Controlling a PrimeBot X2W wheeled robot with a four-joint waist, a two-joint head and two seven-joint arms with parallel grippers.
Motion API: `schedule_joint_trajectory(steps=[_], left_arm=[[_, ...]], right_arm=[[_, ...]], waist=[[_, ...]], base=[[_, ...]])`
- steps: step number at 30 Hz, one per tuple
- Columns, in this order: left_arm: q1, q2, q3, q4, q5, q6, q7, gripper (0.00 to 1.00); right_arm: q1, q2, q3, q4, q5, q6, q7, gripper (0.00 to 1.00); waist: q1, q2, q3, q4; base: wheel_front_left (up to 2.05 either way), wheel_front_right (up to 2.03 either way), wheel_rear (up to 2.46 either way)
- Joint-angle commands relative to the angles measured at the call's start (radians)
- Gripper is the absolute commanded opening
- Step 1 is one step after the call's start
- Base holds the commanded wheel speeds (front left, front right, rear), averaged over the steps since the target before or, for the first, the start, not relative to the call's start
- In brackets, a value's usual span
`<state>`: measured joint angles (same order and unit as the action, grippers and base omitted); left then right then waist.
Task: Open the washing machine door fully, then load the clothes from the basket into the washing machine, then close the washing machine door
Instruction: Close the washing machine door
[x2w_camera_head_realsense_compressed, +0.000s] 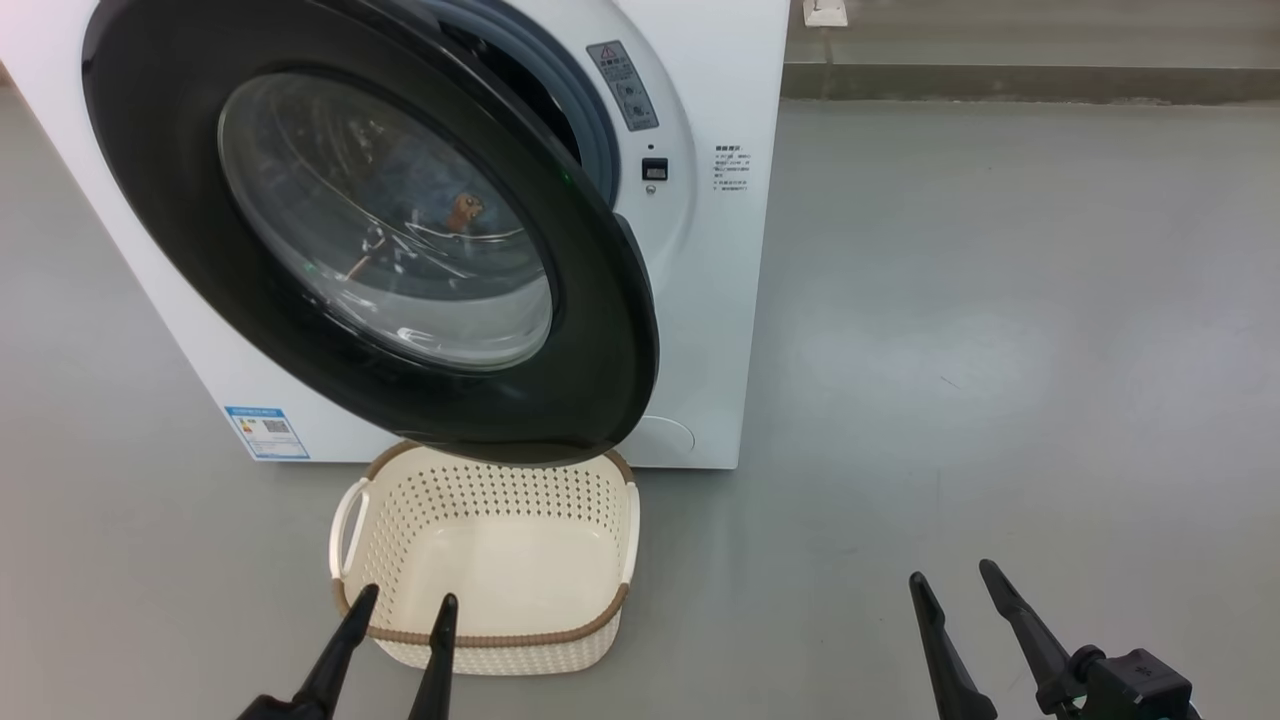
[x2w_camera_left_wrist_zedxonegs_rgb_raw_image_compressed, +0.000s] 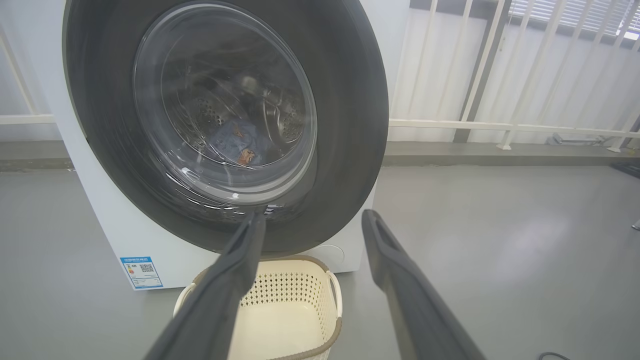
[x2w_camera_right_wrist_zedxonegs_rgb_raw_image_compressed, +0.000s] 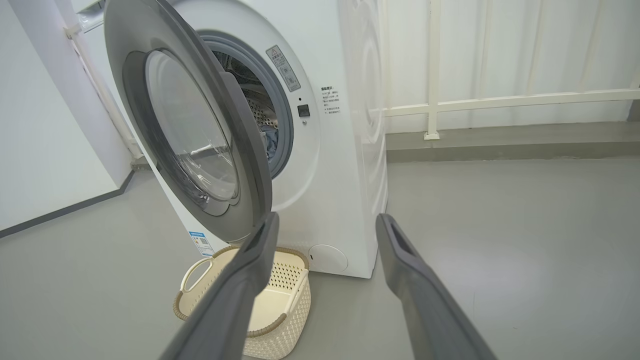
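The white washing machine stands ahead with its round black door partly swung out, a gap showing at its right edge. Light-blue clothes with orange-brown figures lie in the steel drum, seen through the door glass. The cream basket sits on the floor under the door, with nothing inside. My left gripper is open above the basket's near rim. My right gripper is open over bare floor to the right.
A grey floor spreads wide to the right of the machine. A low grey ledge with white railing posts runs along the back wall. A blue label sticker marks the machine's lower left front.
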<state>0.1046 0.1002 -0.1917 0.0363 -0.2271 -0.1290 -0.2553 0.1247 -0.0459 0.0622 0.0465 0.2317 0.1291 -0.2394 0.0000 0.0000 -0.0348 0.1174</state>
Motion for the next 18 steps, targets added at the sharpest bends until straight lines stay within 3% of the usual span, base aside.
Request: schedule_joint_trajectory(steps=[1, 15, 16, 17, 18], left_arm=[[-0.029, 0.001, 0.031, -0.018, -0.010, -0.002, -0.006, 1.00], [-0.031, 0.004, 0.022, -0.016, -0.003, -0.002, -0.006, 1.00], [-0.031, 0.004, 0.022, -0.016, -0.003, -0.002, -0.006, 1.00], [-0.031, 0.004, 0.021, -0.016, -0.004, -0.002, -0.006, 1.00], [-0.032, 0.005, 0.021, -0.015, -0.004, -0.002, -0.006, 1.00]], right_arm=[[-0.023, -0.004, 0.030, -0.020, 0.009, 0.002, -0.010, 1.00], [-0.024, -0.004, 0.035, -0.017, 0.009, 0.002, -0.008, 1.00], [-0.024, -0.004, 0.036, -0.017, 0.009, 0.002, -0.007, 0.26], [-0.025, -0.004, 0.036, -0.017, 0.007, 0.002, -0.008, 0.00], [-0.025, -0.004, 0.036, -0.017, 0.007, 0.002, -0.007, 0.00]], waist=[[0.0000, 0.0000, 0.000, 0.000], [0.0000, 0.0000, 0.003, 0.006], [0.0000, 0.0000, 0.004, 0.006], [0.0000, 0.0000, 0.004, 0.007], [0.0000, 0.0000, 0.005, 0.008]], base=[[0.00, 0.00, 0.00], [0.00, 0.00, 0.00], [0.00, 0.00, 0.00], [0.00, 0.00, 0.00], [0.00, 0.00, 0.00]])
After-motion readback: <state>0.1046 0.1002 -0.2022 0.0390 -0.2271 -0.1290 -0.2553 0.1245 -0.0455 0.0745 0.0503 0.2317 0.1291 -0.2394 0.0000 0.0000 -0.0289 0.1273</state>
